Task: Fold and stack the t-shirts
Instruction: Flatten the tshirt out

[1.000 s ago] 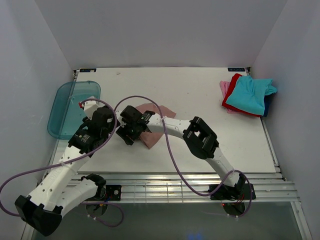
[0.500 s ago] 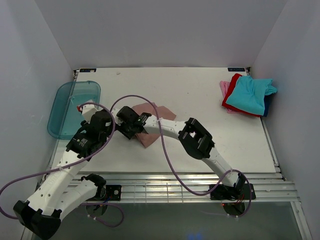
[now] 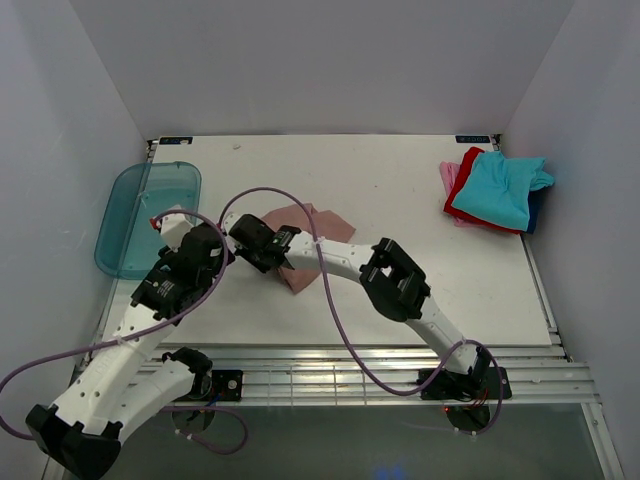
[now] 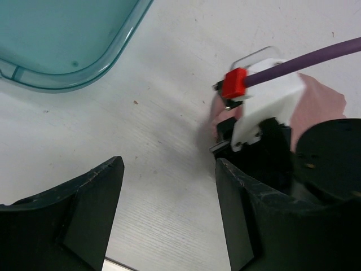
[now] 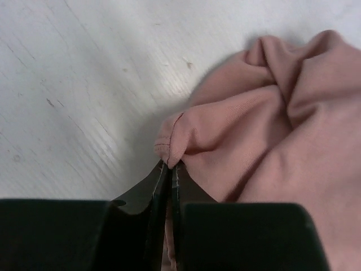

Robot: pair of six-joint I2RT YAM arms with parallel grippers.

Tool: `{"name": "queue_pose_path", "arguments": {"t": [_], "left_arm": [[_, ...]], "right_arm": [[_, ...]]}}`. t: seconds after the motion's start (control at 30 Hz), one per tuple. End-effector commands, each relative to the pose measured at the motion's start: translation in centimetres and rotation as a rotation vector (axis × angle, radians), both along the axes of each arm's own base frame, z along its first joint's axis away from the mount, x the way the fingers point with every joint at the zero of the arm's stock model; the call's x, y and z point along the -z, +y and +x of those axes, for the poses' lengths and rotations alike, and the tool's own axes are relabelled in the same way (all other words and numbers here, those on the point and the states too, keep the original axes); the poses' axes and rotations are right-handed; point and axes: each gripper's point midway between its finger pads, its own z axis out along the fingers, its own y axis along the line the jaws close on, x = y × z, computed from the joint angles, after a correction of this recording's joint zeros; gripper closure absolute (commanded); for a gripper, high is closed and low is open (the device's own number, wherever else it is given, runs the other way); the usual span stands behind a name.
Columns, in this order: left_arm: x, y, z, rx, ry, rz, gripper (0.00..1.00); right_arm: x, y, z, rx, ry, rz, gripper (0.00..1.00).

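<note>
Right wrist: right gripper (image 5: 169,168) pinches an edge of the dusty-pink t-shirt (image 5: 271,130); left gripper (image 4: 168,180) hangs spread above the tabletop (image 4: 152,113).

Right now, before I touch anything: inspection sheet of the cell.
Surface: white table, few small specks.
Job's things: dusty-pink t-shirt crumpled centre-left; pile of t-shirts, turquoise on top, far right.
Clutter: teal tray at left edge.
Grippers: right gripper shut on the dusty-pink t-shirt's edge; left gripper open, empty.
Cables: purple cable looping off each arm.
Surroundings: plain walls, metal rails along the table's front edge.
</note>
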Motion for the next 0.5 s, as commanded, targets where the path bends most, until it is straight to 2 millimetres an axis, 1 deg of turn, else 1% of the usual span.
{"name": "queue_pose_path", "arguments": {"t": [0.0, 0.03, 0.07, 0.1, 0.13, 0.2, 0.23, 0.27, 0.3, 0.33, 0.37, 0.4, 0.47], "left_arm": [[-0.6, 1.7, -0.8, -0.091, -0.033, 0.001, 0.24], [-1.0, 2.2, -0.8, -0.119, -0.053, 0.006, 0.23], [-1.3, 2.5, -0.9, -0.132, -0.065, 0.005, 0.23], [-1.7, 2.6, -0.9, -0.144, -0.085, -0.004, 0.23], [-2.0, 2.9, -0.9, -0.161, -0.097, 0.002, 0.23], [-2.5, 3.1, -0.8, -0.174, -0.114, -0.004, 0.23], [-2.5, 3.0, -0.7, -0.177, -0.115, -0.003, 0.23], [-2.5, 2.9, -0.5, -0.175, -0.116, -0.006, 0.23], [-2.4, 2.8, -0.4, -0.174, -0.113, -0.009, 0.23], [-2.1, 2.6, -0.3, -0.168, -0.104, -0.009, 0.23], [-1.9, 2.3, -0.1, -0.161, -0.097, -0.017, 0.23], [-1.7, 2.1, 0.0, -0.157, -0.094, -0.024, 0.23], [-1.4, 1.7, 0.2, -0.149, -0.089, -0.035, 0.23]], "right_arm": [[-15.0, -1.5, 2.5, 0.118, -0.192, 0.137, 0.92], [-19.9, -2.4, 2.6, 0.134, -0.239, 0.208, 0.92], [-22.9, -3.1, 2.8, 0.153, -0.281, 0.244, 0.92], [-26.3, -3.8, 2.9, 0.166, -0.319, 0.297, 0.92], [-30.5, -5.2, 2.5, 0.18, -0.36, 0.364, 0.92], [-35.6, -7.2, 2.3, 0.21, -0.43, 0.438, 0.92], [-38.7, -8.8, 1.8, 0.23, -0.466, 0.487, 0.92], [-40.4, -10.4, 1.8, 0.274, -0.505, 0.497, 0.92], [-41.3, -11.6, 1.8, 0.296, -0.534, 0.49, 0.92], [-43.3, -13.6, 1.4, 0.33, -0.57, 0.513, 0.92], [-43.9, -15.6, 1.7, 0.397, -0.607, 0.489, 0.92], [-44.2, -17.0, 1.9, 0.431, -0.629, 0.472, 0.92], [-43.2, -20.3, 2.2, 0.519, -0.645, 0.42, 0.92]]}}
